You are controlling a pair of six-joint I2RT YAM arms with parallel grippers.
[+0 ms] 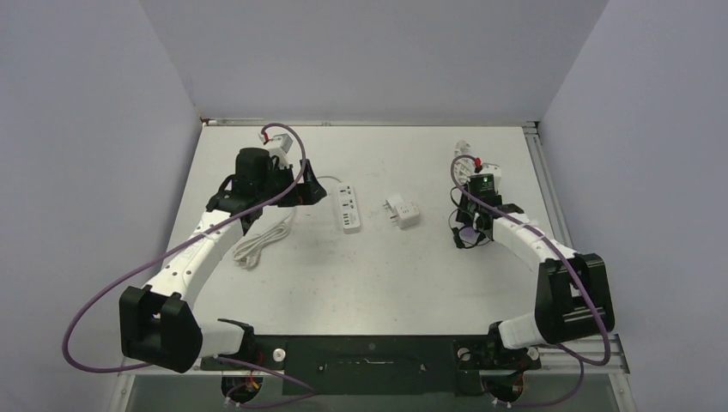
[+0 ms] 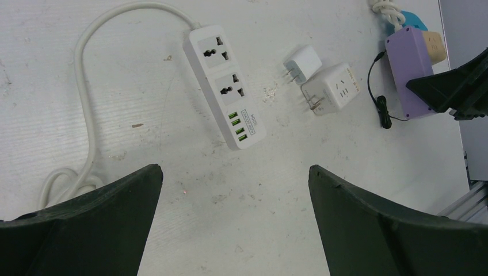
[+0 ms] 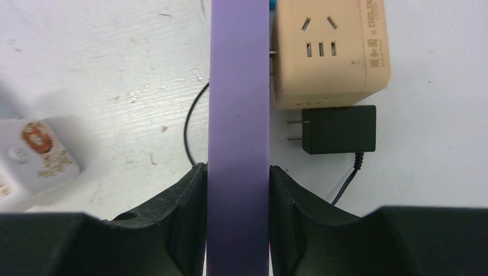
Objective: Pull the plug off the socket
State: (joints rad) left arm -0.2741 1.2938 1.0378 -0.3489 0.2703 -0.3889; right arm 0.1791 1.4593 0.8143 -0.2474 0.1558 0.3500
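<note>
The right tool [image 3: 237, 172] is clamping the purple socket [image 3: 239, 86], likely bracing it, with the beige plug [image 3: 331, 54] sitting plugged into its side, while the left tool [image 2: 233, 169] is hovering with fingers apart, well away from that socket.

Bright even light, soft faint shadows on the scuffed white table top [image 2: 172, 190], white cube-shaped adapter [image 3: 34, 155] blurred at left edge of right wrist view

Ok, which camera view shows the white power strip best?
The left wrist view. The white power strip lies whole there, seen from close, with both sockets and the green ports clear. The top view shows it small, between the two arms, without such detail. The right wrist view does not show it.
</note>
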